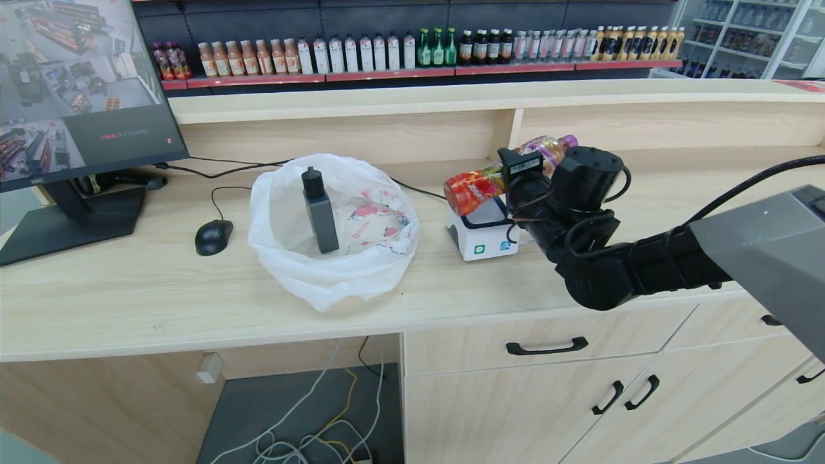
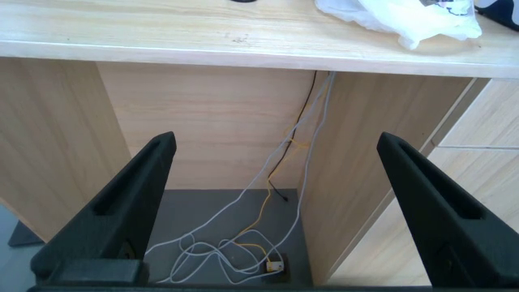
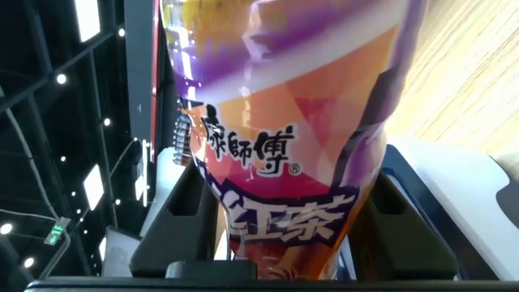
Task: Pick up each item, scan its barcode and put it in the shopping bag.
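My right claw (image 1: 519, 175) pinches the tea bottle (image 1: 477, 187) sideways just above the scanner (image 1: 482, 237), so I judge scanning is in hand (a grey bottle (image 1: 320, 212) already stands in the shopping bag (image 1: 335, 280)). Next: carry it left over the bag's mouth, then release. My left claw (image 2: 276, 203) is spread in front of the counter (image 2: 162, 36).

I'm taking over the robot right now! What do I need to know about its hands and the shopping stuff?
Left gripper: open, holding nothing, in front of the counter.
Right gripper: fingers shut on the drink bottle, held sideways just above the white scanner.
Shopping bag: open on the counter, to the left of the scanner.
Done: a grey bottle stands inside the bag.
Left: scan the drink bottle (whether it has registered cannot be seen), then put it in the bag.
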`<state>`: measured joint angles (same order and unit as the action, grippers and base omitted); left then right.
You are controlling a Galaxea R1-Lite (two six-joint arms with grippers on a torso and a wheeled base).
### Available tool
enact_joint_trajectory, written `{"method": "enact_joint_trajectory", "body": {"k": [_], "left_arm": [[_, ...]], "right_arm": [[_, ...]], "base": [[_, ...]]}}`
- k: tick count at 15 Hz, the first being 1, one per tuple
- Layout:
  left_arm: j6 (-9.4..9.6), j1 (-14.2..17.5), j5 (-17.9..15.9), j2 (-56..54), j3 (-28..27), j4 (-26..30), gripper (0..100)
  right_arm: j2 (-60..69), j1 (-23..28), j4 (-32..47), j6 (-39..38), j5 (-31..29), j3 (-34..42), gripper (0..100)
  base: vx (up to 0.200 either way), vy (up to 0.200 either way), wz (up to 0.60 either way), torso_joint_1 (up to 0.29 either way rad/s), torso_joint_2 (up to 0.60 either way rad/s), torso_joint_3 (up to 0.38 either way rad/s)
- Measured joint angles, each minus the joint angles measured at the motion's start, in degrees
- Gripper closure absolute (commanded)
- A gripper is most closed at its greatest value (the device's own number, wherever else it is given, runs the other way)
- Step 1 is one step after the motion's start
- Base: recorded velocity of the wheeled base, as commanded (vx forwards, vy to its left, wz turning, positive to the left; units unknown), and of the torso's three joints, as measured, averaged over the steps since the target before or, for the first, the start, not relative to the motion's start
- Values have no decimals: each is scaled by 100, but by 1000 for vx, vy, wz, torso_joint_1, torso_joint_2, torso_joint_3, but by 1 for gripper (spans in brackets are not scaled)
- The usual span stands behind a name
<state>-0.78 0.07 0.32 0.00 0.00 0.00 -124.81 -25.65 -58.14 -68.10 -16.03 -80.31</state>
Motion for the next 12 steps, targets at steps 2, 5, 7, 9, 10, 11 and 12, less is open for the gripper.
{"method": "enact_joint_trajectory", "body": {"k": [2, 5, 7, 9, 10, 11, 12], "left_arm": [[0, 0, 1, 2, 0, 0, 0], [0, 0, 0, 0, 0, 0, 0], [2, 0, 1, 2, 0, 0, 0], [2, 0, 1, 0, 0, 0, 0], [0, 0, 0, 2, 0, 0, 0], [2, 0, 1, 0, 0, 0, 0], [2, 0, 0, 2, 0, 0, 0]], "right_arm": [[11, -1, -2, -2, 11, -12, 100], [35, -1, -5, -2, 13, -11, 100], [89, -9, -7, 5, 11, 2, 100], [162, -20, -13, 24, 20, 0, 100], [201, -28, -13, 49, 22, -4, 100], [236, -37, -16, 88, 18, -6, 100], [290, -65, -27, 205, 9, 5, 100]], "base": [[0, 0, 0, 0, 0, 0], [0, 0, 0, 0, 0, 0], [0, 0, 0, 0, 0, 0], [0, 0, 0, 0, 0, 0], [0, 0, 0, 0, 0, 0], [0, 0, 0, 0, 0, 0], [0, 0, 0, 0, 0, 0]]}}
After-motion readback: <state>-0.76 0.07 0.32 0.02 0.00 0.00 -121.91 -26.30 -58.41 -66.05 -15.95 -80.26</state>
